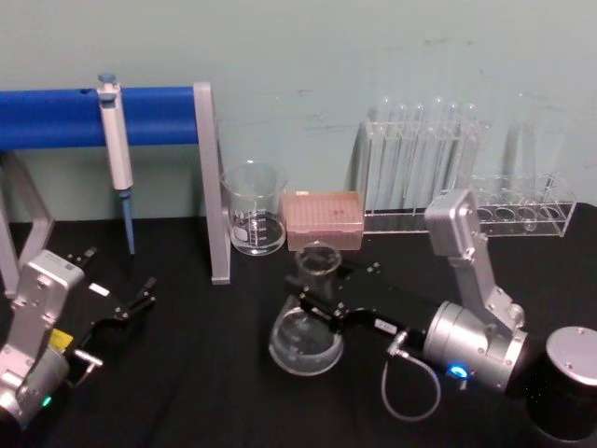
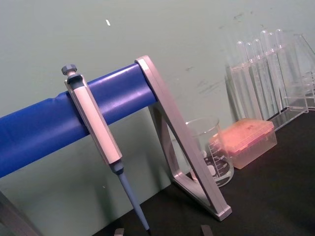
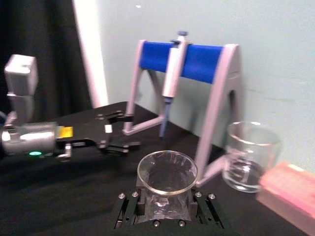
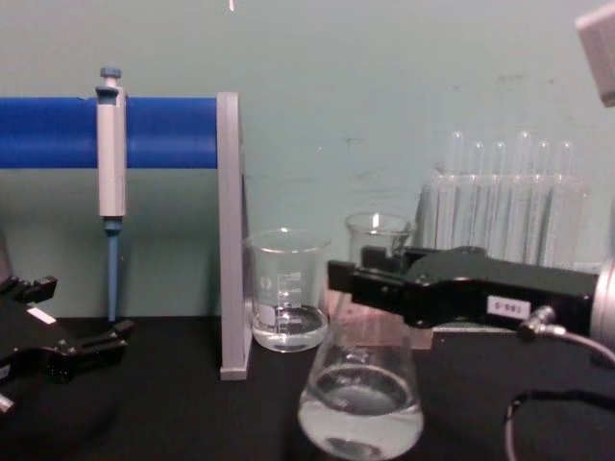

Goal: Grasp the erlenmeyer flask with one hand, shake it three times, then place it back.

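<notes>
The erlenmeyer flask (image 1: 304, 338) is clear glass with a little clear liquid in its wide base (image 4: 360, 408). It is over the middle of the black table, in front of the beaker. My right gripper (image 1: 315, 303), the hand, reaches in from the right and is shut on the flask's neck just below the flared rim (image 3: 167, 172). In the chest view the black right gripper (image 4: 370, 280) crosses the neck. The base is clear of the table. My left gripper (image 1: 142, 294) lies open and empty at the left, away from the flask, also seen in the chest view (image 4: 82, 309).
A beaker (image 1: 254, 210) and a pink tip box (image 1: 323, 218) stand just behind the flask. A pipette (image 1: 116, 149) hangs on the blue-barred stand (image 1: 211, 187) at the back left. Test tube racks (image 1: 424, 159) line the back right. The black cylinder front right is part of my right arm.
</notes>
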You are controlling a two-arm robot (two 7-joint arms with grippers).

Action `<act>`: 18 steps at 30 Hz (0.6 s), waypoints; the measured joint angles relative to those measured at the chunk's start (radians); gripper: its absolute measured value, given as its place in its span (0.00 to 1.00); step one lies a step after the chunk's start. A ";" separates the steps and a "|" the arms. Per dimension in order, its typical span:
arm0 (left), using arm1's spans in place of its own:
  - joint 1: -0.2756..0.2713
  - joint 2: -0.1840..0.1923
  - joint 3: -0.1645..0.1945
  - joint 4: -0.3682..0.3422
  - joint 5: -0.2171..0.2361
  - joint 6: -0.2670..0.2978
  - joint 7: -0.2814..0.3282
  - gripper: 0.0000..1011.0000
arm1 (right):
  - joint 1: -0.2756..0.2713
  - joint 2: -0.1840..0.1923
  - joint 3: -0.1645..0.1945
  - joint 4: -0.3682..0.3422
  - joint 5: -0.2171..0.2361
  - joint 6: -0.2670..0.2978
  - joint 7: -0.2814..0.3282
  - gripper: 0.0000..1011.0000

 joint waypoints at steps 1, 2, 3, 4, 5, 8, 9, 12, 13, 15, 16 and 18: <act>0.000 0.000 0.000 0.000 0.000 0.000 0.000 0.99 | 0.000 0.000 0.000 0.000 0.000 0.000 0.000 0.45; 0.000 0.000 0.000 0.000 0.000 0.000 0.000 0.99 | 0.000 0.003 0.006 0.001 -0.004 -0.003 -0.013 0.45; 0.000 0.000 0.000 0.000 0.000 0.000 0.000 0.99 | 0.000 0.006 0.010 0.001 -0.007 -0.005 -0.020 0.45; 0.000 0.000 0.000 0.000 0.000 0.000 0.000 0.99 | 0.000 0.008 0.014 0.001 -0.009 -0.007 -0.027 0.45; 0.000 0.000 0.000 0.000 0.000 0.000 0.000 0.99 | -0.001 0.012 0.022 0.001 -0.014 -0.009 -0.038 0.45; 0.000 0.000 0.000 0.000 0.000 0.000 0.000 0.99 | -0.008 0.020 0.040 -0.001 -0.024 -0.011 -0.064 0.45; 0.000 0.000 0.000 0.000 0.000 0.000 0.000 0.99 | -0.010 0.023 0.045 -0.002 -0.028 -0.011 -0.072 0.45; 0.000 0.000 0.000 0.000 0.000 0.000 0.000 0.99 | -0.021 0.031 0.068 -0.008 -0.039 -0.010 -0.098 0.45; 0.000 0.000 0.000 0.000 0.000 0.000 0.000 0.99 | -0.024 0.034 0.074 -0.009 -0.043 -0.010 -0.105 0.45; 0.000 0.000 0.000 0.000 0.000 0.000 0.000 0.99 | -0.033 0.039 0.090 -0.013 -0.051 -0.007 -0.121 0.45; 0.000 0.000 0.000 0.000 0.000 0.000 0.000 0.99 | -0.041 0.042 0.103 -0.018 -0.057 -0.005 -0.133 0.45; 0.000 0.000 0.000 0.000 0.000 0.000 0.000 0.99 | -0.047 0.043 0.115 -0.021 -0.063 -0.001 -0.145 0.45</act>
